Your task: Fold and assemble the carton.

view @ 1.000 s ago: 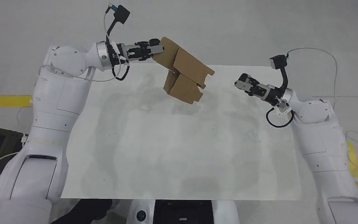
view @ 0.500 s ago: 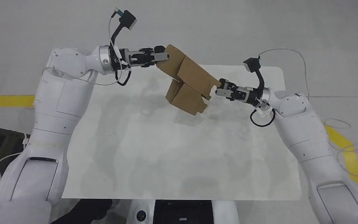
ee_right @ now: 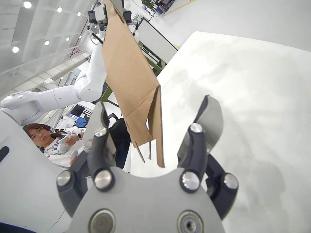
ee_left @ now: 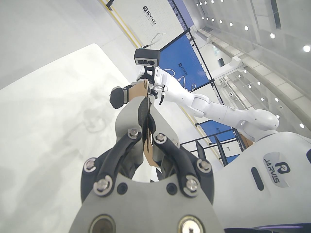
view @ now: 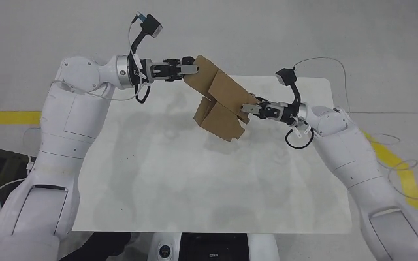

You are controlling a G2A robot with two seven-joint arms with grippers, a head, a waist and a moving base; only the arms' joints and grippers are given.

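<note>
The right end effector (view: 247,109) has swung in; its jaws gape around the near flap of the carton (view: 219,98), whose far edge the left end effector (view: 188,66) pinches tight. Two-handed folding looks ready.

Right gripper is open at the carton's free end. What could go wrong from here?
1. The right gripper may close on one thin flap alone, bending or tearing it.
2. The left gripper pinches only an edge of the carton; a pull might slip it out, dropping it onto the table.
</note>
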